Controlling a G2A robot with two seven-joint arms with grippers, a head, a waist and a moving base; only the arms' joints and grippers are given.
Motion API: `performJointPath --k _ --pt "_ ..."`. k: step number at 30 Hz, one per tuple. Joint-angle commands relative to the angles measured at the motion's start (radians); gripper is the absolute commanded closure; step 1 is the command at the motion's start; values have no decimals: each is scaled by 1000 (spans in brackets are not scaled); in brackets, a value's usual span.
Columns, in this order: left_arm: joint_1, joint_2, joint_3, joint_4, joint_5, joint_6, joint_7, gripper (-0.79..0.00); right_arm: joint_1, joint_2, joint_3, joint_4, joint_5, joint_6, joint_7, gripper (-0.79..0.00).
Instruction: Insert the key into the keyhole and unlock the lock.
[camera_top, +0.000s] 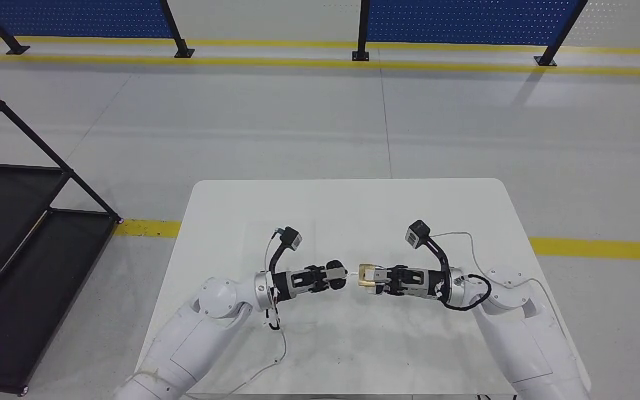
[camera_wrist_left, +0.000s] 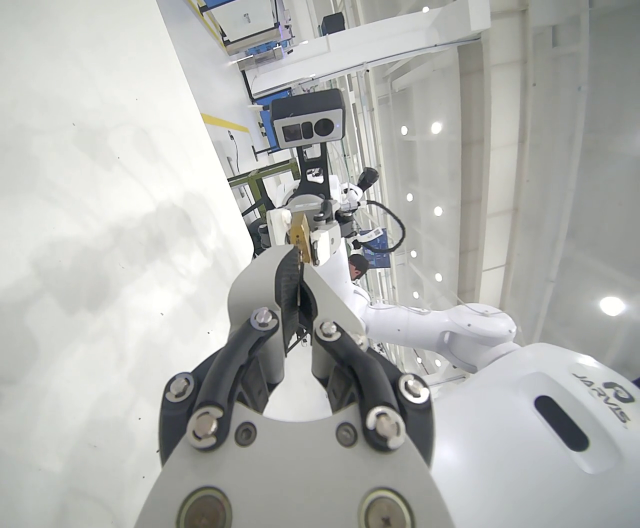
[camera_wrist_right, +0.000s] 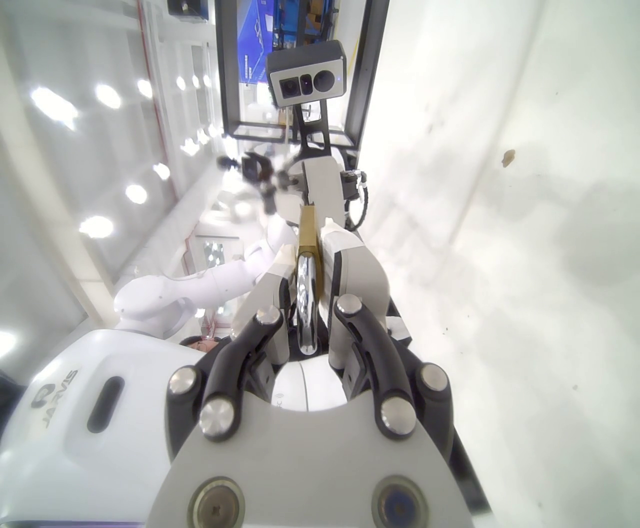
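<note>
Lock (camera_top: 367, 274) is held in the air over the middle of the worktop (camera_top: 430, 210), approx. halfway btw. its left and right edges. The brass body points toward the left arm. The silver shackle (camera_wrist_right: 305, 295) runs back btw. the right gripper's fingers. Right gripper (camera_wrist_right: 306, 247) is clamped on the lock, one finger on each flat side of the body.

Left gripper (camera_wrist_left: 300, 270) faces it head-on, tips just beside the lock's free end, fingers pinched tight. Only a thin sliver shows btw. the black pads (camera_wrist_left: 286, 280), presumably the key (camera_wrist_left: 300, 282); most of it is hidden. Can't tell whether it sits in the keyhole or only touches the lock's end.

From above, both arms lie roughly in one line across the worktop, w/ left gripper (camera_top: 340, 276) and right gripper (camera_top: 385, 277) meeting at the lock. A small brown scrap (camera_wrist_right: 508, 157) lies on the worktop surface. A black rack (camera_top: 45, 230) stands on the floor beyond the worktop's left edge, and blue barriers (camera_top: 470, 20) stand past the far edge.
</note>
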Motion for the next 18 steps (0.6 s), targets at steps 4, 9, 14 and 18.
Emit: performJointPath --k 4,9,14,18 --pt "-3 0 3 3 1 3 -2 0 0 0 0 0 0 0 0 0" --pt "-3 0 4 3 1 2 -6 0 0 0 0 0 0 0 0 0" --pt "-1 2 2 0 0 6 -13 0 0 0 0 0 0 0 0 0" --pt "2 3 2 -2 -1 6 -20 0 0 0 0 0 0 0 0 0"
